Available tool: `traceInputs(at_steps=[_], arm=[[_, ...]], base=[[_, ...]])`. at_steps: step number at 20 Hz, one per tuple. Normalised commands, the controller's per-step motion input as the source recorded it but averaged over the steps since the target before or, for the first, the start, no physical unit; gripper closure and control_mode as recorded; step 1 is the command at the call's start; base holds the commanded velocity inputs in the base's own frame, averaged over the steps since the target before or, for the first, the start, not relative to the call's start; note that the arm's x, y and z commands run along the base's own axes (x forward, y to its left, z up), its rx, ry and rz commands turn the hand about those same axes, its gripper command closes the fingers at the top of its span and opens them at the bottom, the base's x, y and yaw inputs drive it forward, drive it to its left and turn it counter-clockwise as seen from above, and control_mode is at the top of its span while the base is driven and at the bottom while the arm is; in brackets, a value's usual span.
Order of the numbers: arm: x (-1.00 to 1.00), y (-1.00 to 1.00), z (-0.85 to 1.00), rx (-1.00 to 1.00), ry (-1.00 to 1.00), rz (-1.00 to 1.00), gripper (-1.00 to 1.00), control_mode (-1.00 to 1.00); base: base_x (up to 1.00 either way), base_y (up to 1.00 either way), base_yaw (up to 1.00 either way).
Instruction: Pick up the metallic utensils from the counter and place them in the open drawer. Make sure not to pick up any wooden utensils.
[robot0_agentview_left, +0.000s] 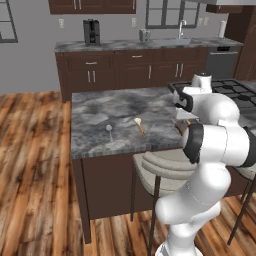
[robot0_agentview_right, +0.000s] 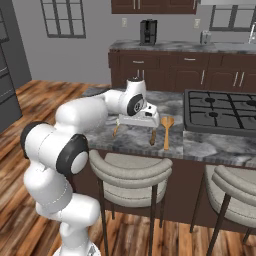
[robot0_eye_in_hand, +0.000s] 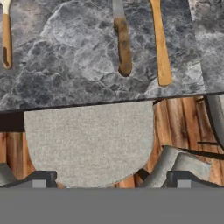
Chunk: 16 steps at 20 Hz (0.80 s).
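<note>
So going L to R in the left base view: the grey-and-white marbled stone counter w/ dark brown cabinet sides sits mid-frame, and on it lies the small silver-grey metallic spoon w/ a round head and slim handle, near the front edge. Just to its right, apart from it, is a short tan wooden utensil w/ a paler flat head, lying at an angle. Further right the white arm bends over the counter's right part, above a grey cushioned bar stool tucked under the edge. Right base view shows the two-finger gripper hanging low over the counter, pointing down, jaws spread wide w/ nothing between them, so it's released and empty. Right beside it is a longer orange-tan wooden spatula, then a black gas cooktop farther right. Hand view looks down at the counter edge: a knife-like utensil w/ a rough brown handle next to that spatula's handle, stool seat below.
</note>
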Motion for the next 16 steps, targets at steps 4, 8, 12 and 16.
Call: traceInputs(at_steps=[4,8,12,16], arm=[[0.14,0.0,-0.27,0.0,-0.06,0.02,-1.0,-1.0],[0.15,-0.01,-0.36,-0.04,-0.16,0.01,-1.0,-1.0],[0.1,-0.06,-0.42,-0.05,-0.07,0.0,-1.0,-1.0],[0.0,0.0,-0.4,-0.06,0.0,0.0,-1.0,-1.0]], base=[[0.0,0.0,0.0],[0.0,0.0,0.0],[0.0,0.0,0.0],[0.0,0.0,0.0]])
